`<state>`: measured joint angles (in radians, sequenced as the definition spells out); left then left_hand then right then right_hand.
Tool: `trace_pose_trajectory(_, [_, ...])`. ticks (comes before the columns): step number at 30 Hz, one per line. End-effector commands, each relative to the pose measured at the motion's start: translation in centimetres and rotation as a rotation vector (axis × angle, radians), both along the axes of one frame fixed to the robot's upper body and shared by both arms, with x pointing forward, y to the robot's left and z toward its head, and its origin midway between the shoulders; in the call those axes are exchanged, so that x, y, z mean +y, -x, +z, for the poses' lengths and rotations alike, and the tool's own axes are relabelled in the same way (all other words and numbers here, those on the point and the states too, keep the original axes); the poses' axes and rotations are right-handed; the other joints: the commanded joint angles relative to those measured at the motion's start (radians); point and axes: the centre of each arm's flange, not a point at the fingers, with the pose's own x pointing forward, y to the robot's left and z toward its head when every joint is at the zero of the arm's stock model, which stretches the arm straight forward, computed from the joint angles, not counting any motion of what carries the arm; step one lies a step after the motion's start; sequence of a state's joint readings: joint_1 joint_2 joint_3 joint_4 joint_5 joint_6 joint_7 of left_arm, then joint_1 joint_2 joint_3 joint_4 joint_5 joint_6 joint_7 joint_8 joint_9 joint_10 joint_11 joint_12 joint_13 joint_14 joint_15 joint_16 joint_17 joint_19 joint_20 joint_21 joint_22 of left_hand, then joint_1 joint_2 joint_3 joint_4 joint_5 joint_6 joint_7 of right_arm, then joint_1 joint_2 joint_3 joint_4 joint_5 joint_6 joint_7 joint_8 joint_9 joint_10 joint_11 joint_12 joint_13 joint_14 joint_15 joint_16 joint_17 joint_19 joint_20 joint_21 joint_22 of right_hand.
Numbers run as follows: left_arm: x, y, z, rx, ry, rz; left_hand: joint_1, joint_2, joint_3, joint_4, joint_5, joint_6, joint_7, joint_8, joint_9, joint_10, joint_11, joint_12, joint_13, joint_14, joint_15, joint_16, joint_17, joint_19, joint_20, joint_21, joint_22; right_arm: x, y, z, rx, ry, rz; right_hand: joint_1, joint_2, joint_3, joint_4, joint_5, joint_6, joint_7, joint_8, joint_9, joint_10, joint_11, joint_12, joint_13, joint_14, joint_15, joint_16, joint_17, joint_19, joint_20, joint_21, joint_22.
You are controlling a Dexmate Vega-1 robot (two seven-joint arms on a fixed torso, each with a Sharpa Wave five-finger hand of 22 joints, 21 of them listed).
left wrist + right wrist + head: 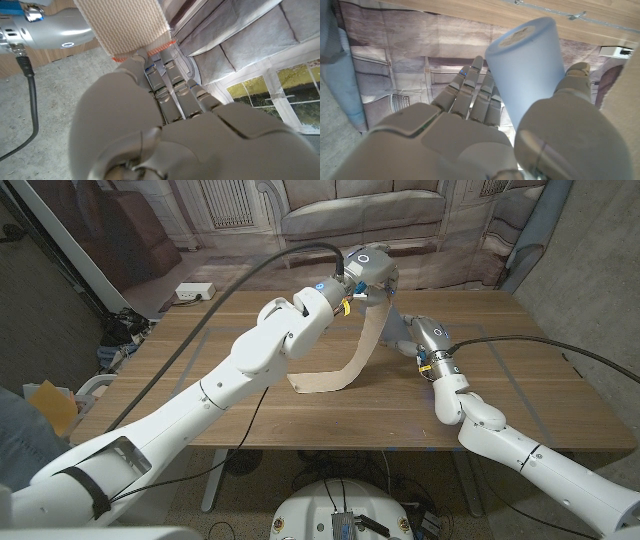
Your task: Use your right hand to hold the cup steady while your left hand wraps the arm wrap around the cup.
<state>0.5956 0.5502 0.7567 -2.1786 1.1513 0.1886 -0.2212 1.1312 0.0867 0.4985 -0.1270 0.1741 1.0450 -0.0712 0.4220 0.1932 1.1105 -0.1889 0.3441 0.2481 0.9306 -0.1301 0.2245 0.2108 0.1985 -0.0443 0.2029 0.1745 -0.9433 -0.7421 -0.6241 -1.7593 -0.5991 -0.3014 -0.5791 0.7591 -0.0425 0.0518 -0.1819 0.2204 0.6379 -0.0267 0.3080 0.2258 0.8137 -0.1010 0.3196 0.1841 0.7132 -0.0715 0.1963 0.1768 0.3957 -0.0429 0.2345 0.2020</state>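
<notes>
The left arm (200, 395) runs closest to the head camera, from the bottom left corner up toward the upper middle of the frame. At its end the left hand (372, 272) is raised above the far part of the wooden table (530, 380) and holds the top end of the arm wrap (362, 345). In the left wrist view the hand (165, 115) has its fingers (172, 85) closed against the ribbed beige band (127, 25), which has an orange stripe along its edge; the band's far end is cut off by the frame edge.

In the head view the wrap is a long tan strip. Its long axis runs steeply down from the raised hand toward the lower left, then bends so the bottom end lies on the table at the middle of the frame, pointing to picture left.

The cup (527, 70) is pale blue and sits in the grip of the right hand (470, 130), fingers (467, 87) on one side and the thumb on the other. It is upside down above the table, so its long axis is upright and its wider mouth lies low in the palm, partly hidden. In the head view the right hand (420, 338) stands right of centre, just right of the hanging strip, and the cup there is almost wholly covered by the hand and the wrap, so I cannot tell if wrap and cup touch.
</notes>
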Motion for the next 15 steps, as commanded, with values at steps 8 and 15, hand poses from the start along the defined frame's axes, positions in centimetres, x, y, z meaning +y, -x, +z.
trace_pose_trajectory(8, [-1.5, 0.2, 1.5, -0.099, 0.023, -0.021, -0.006, 0.000, 0.014, 0.000, 0.004, 0.010, -0.003, 0.008, 0.005, 0.013, -0.008, 0.003, 0.326, 0.009, -0.067, -0.001, 0.004, 0.010, -0.029, 0.002, 0.003, 0.6, 0.5, -0.6, 0.015, 0.024, 0.061, 0.219, 0.212, 0.070, 0.053, -0.007, 0.224, -0.199, 0.012, 0.002, 0.129, -0.105, 0.002, 0.003, 0.017, -0.135, -0.004, 0.003, -0.018, -0.025, -0.006, 0.001])
trace_pose_trajectory(15, [-2.9, 0.5, 0.8, -0.192, -0.018, -0.034, -0.010, -0.002, 0.018, 0.000, 0.004, 0.011, -0.006, 0.010, 0.005, 0.012, -0.009, 0.001, 0.331, 0.007, -0.066, -0.003, 0.004, 0.009, -0.028, 0.001, 0.003, 1.3, 0.6, -0.6, 0.010, 0.038, 0.104, 0.226, 0.214, 0.077, 0.052, -0.011, 0.228, -0.199, 0.010, 0.002, 0.133, -0.106, -0.001, 0.003, 0.018, -0.136, -0.005, 0.003, -0.033, -0.027, -0.012, 0.000])
